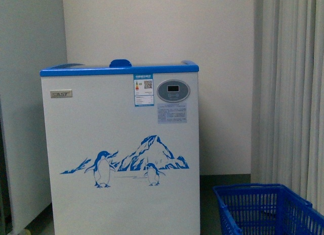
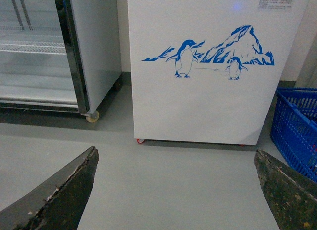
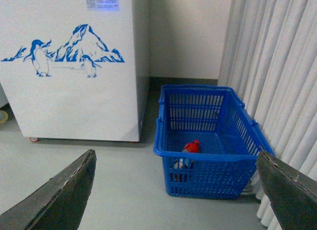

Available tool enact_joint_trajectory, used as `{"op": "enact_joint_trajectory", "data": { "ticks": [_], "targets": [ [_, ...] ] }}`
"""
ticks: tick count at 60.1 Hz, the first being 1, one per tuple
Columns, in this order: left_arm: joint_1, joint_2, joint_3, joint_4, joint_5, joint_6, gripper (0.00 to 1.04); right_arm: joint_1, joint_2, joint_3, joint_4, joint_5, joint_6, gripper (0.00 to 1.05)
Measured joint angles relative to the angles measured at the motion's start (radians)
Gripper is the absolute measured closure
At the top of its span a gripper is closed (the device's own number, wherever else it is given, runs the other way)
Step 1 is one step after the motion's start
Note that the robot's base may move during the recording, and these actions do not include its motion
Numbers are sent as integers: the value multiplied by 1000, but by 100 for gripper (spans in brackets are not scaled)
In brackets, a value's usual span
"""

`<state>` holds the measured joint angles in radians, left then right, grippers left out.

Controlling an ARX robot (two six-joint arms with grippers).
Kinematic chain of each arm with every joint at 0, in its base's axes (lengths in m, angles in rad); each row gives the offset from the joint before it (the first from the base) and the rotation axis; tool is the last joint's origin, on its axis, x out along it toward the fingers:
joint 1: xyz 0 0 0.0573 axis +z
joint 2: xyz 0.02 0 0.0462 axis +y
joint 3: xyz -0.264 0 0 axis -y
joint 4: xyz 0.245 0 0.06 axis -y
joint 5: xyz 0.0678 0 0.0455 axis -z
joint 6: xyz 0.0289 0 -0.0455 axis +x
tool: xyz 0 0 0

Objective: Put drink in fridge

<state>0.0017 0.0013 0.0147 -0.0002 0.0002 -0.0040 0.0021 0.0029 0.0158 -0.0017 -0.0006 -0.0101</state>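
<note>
Drink (image 3: 191,147): only the red top shows; the rest is blurred behind the mesh of the blue basket (image 3: 213,173). Fridge (image 1: 121,133): top hidden behind its rim, base cut off in my front view; print on its stickers (image 1: 171,113) too small to read. My right pincer (image 3: 175,152): fingers (image 3: 59,195) run off-frame.

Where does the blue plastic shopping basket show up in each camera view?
Front view: the blue plastic shopping basket sits at lower right, on the floor beside the white chest fridge.
Left wrist view: one end of the basket, cut off, beside the fridge.
Right wrist view: whole basket, between fridge and pale curtain.
Shared landmark: the fridge's blue penguin-and-mountain picture.
</note>
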Motion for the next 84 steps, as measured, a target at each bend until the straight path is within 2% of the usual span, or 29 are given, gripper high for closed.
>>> {"op": "enact_joint_trajectory", "data": {
  "ticks": [84],
  "targets": [
    [0,0,0,0,0,0,8,0,0,0,0,0,0,7]
  ]
}}
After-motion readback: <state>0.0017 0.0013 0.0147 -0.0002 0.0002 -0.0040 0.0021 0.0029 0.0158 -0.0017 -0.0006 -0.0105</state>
